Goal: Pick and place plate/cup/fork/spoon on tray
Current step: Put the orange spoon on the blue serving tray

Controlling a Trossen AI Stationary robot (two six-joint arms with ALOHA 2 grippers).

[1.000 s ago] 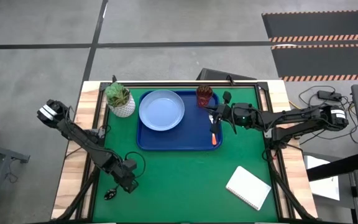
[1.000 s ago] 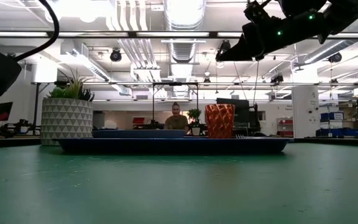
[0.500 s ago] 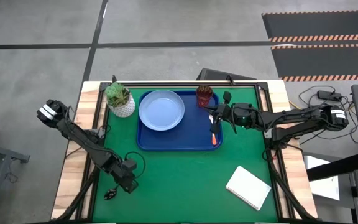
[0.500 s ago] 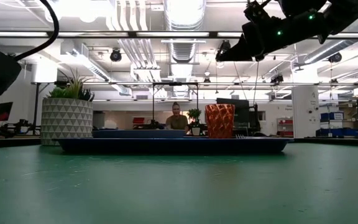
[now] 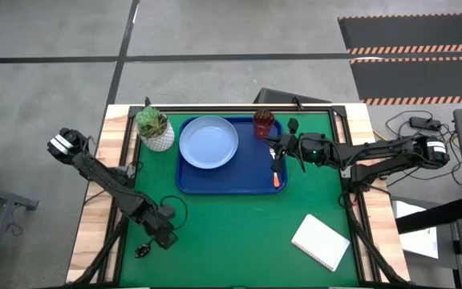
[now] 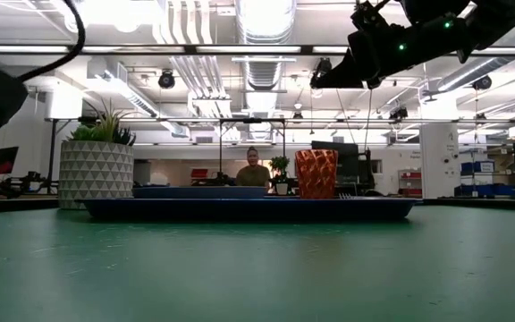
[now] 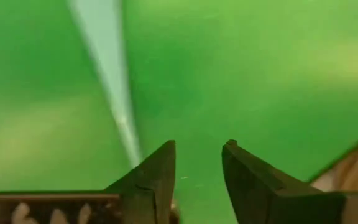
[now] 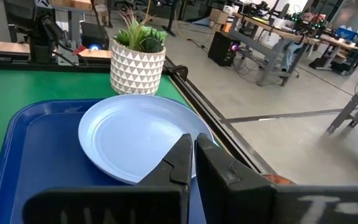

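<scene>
The dark-blue tray (image 5: pixel 251 183) lies at the far middle of the green mat. On it are the pale-blue plate (image 5: pixel 208 142), the reddish cup (image 5: pixel 264 124) in its far right corner, and the orange-handled fork (image 5: pixel 277 178) along its right side. My right gripper (image 8: pixel 193 155) is shut on nothing and hangs well above the tray's right part (image 6: pixel 329 76). My left gripper (image 7: pixel 199 144) stands open near the table's near left corner (image 5: pixel 144 249), pointing down at the mat. The spoon's light-blue handle (image 7: pixel 107 74) shows blurred beside one finger, outside the gap. My left gripper comes at the mat from above. The spoon's handle (image 7: pixel 129 146) runs up to the outer side of one finger (image 7: pixel 157 171). I cannot tell whether that finger touches it. Nothing lies between the two fingers.
A white pot with a green plant (image 5: pixel 156 128) stands just left of the tray. A white notepad (image 5: pixel 320 242) lies at the near right. Bare green mat (image 5: pixel 231 233) stretches between the tray and the near edge. A person (image 6: pixel 254 170) sits far behind the table.
</scene>
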